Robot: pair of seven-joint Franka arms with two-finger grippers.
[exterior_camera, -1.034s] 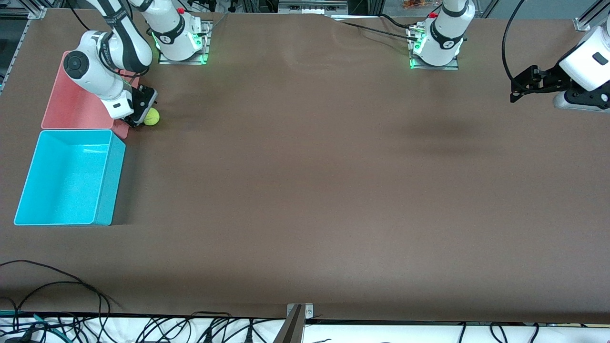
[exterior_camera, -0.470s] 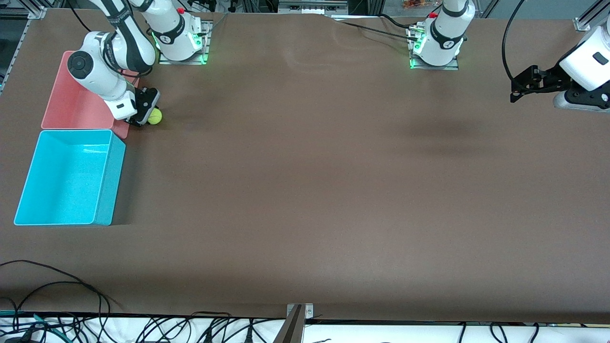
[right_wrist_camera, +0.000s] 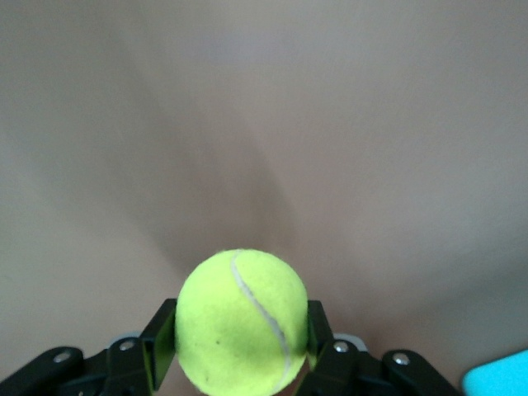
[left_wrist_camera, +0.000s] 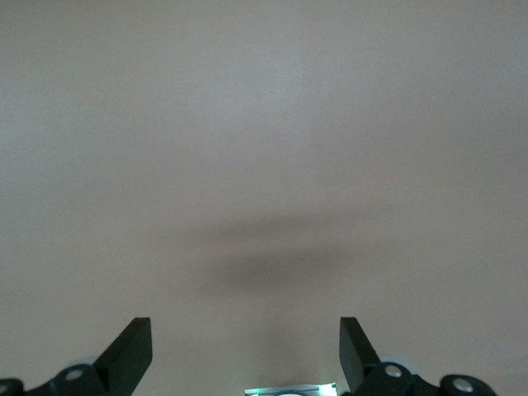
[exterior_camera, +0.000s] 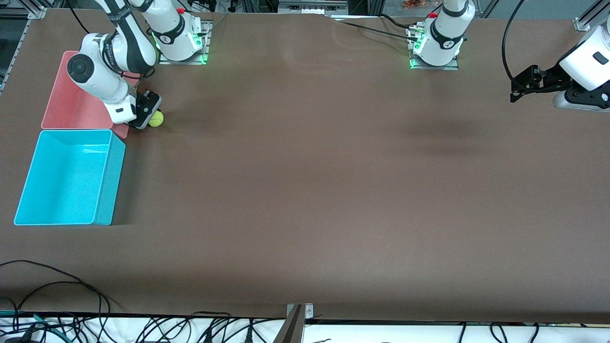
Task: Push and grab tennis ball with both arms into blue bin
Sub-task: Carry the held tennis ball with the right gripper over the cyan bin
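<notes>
right end effector [right_wrist_camera: 241, 351]: clamps fuzzy round tennis ball [right_wrist_camera: 242, 320] | left end effector [left_wrist_camera: 246, 355]: wide, over bare table

**What my two arms look like**

I see two white jointed arms, the right arm [exterior_camera: 102, 78] and the left arm [exterior_camera: 584, 59], with dark joint bands and looping black cables. Each base glows green and carries a small red button. Both black grippers have silver screws by the fingers [left_wrist_camera: 132, 351].
</notes>
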